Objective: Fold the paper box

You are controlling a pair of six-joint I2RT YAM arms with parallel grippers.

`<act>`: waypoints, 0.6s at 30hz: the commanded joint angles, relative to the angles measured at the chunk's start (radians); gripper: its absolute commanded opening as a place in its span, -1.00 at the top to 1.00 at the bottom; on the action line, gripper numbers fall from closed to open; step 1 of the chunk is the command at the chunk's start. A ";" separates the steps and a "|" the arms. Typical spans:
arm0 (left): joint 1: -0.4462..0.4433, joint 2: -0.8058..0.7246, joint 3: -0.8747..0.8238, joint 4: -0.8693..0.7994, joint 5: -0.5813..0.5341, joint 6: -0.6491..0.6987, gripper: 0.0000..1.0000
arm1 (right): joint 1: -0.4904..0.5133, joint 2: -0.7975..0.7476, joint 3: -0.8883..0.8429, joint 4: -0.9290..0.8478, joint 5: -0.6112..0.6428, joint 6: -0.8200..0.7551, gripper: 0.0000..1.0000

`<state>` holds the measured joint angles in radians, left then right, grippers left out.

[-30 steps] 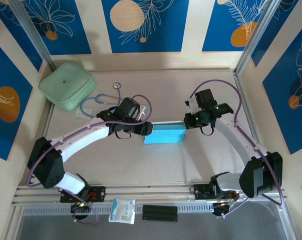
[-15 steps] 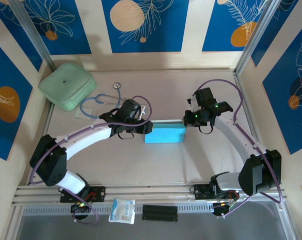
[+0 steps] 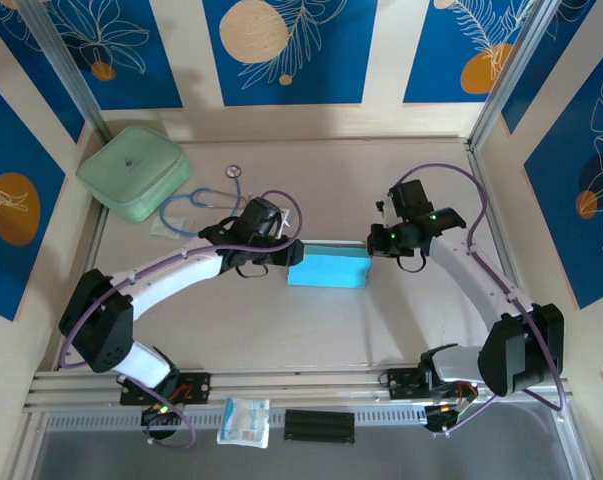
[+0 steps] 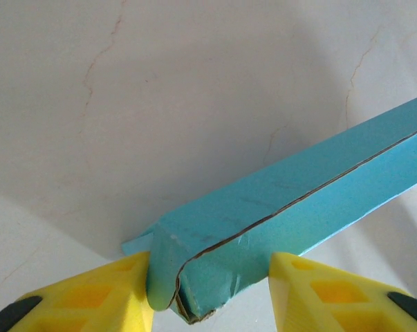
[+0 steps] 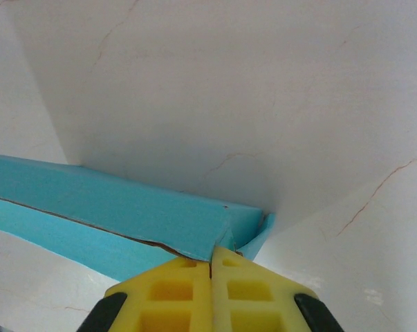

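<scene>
**Left gripper** [image 3: 293,258] [image 4: 211,277]: partly closed across the left end of the box. In the left wrist view, one yellow ribbed pad [image 4: 104,294] presses a curled end flap and the other lies against the opposite side, so the end is clamped between them.

**Right gripper** [image 3: 371,243] [image 5: 211,266]: jaws fully together, the yellow pads meeting with only a thin seam between them. The tips sit at the box's right end corner, beside a small flap that sticks out. Whether any card is pinched between them cannot be told.

**Box** [image 3: 329,268] [image 4: 284,200] [image 5: 125,207]: thin card, sky blue and matt. It is a long, flat rectangular shape with a dark seam running lengthwise along one edge. The left end is not square: the flap is rounded over and raw brownish card edges show at the corner. It lies mid-table between the two grippers, its long axis running left to right.

**Table** [image 3: 311,330]: pale, smooth, stone-like surface with faint reddish veins.

**Case** [image 3: 134,172]: pale green rounded square, soft-looking, at the far left corner, well apart from the box.

**Stethoscope** [image 3: 186,203]: blue tubing with a round metal head, lying between the case and the left arm.

**Packet** [image 3: 245,421]: small, clear-white with blue print, on the near rail.
</scene>
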<state>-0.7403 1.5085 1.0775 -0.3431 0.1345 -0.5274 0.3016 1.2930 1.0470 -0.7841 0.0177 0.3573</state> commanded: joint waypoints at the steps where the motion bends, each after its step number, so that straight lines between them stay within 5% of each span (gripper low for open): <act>1: -0.019 -0.004 -0.030 -0.022 -0.011 -0.024 0.10 | 0.024 -0.008 -0.058 -0.074 -0.068 0.030 0.98; 14: -0.066 -0.094 -0.200 0.034 -0.015 -0.116 0.15 | 0.128 -0.137 -0.191 -0.073 0.000 0.155 0.95; 18: -0.077 -0.094 -0.188 0.053 -0.018 -0.118 0.15 | 0.141 -0.149 -0.193 -0.091 0.130 0.172 0.94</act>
<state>-0.7860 1.3884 0.9176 -0.2394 0.0952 -0.6231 0.4194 1.1213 0.9009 -0.7441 0.0937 0.4881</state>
